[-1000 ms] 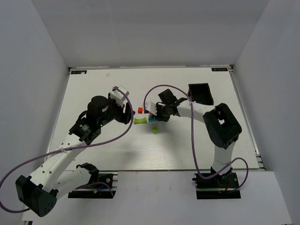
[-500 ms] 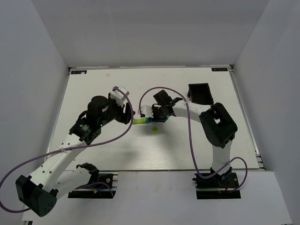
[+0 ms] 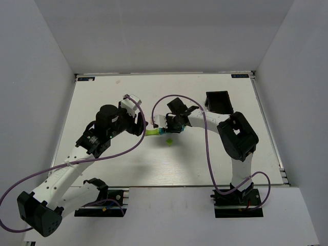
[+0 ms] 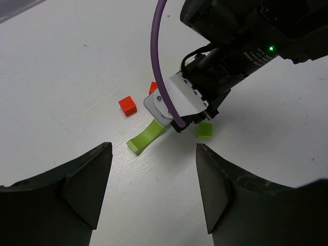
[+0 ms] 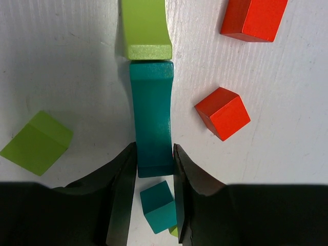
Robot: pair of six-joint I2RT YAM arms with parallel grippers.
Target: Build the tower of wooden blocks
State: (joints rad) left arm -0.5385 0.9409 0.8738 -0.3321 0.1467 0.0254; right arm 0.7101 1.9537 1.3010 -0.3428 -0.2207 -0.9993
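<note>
1. Across the top view, a white table (image 3: pixel 169 166) with a faint grain fills the floor of a booth with plain white walls (image 3: pixel 164 36). A black bin (image 3: pixel 219 102) sits toward the far right, well apart from the blocks.
2. Near the table's middle, between the two arms, the pieces for the wood block tower lie loose on the surface, none stacked.
3. From the right wrist, a lime-green bar (image 5: pixel 146 28) and a teal bar (image 5: pixel 152 118) lie end to end in one line, their ends meeting or all but meeting.
4. A lime-green cube (image 5: pixel 37 142) rests off to one side of the teal bar. A red cube (image 5: pixel 222 113) and a larger red block (image 5: pixel 253 18) rest on the other side, all clear of it.
5. The right gripper (image 5: pixel 154 154) is narrowed onto the near end of the teal bar, with one finger pressed against each long side.
6. A teal cube (image 5: pixel 159 206) sits between those fingers, just behind the bar's end.
7. The left gripper (image 4: pixel 154 189) hangs above the table with its jaws spread wide. It holds nothing and touches nothing, and looks toward the lime-green bar.
</note>
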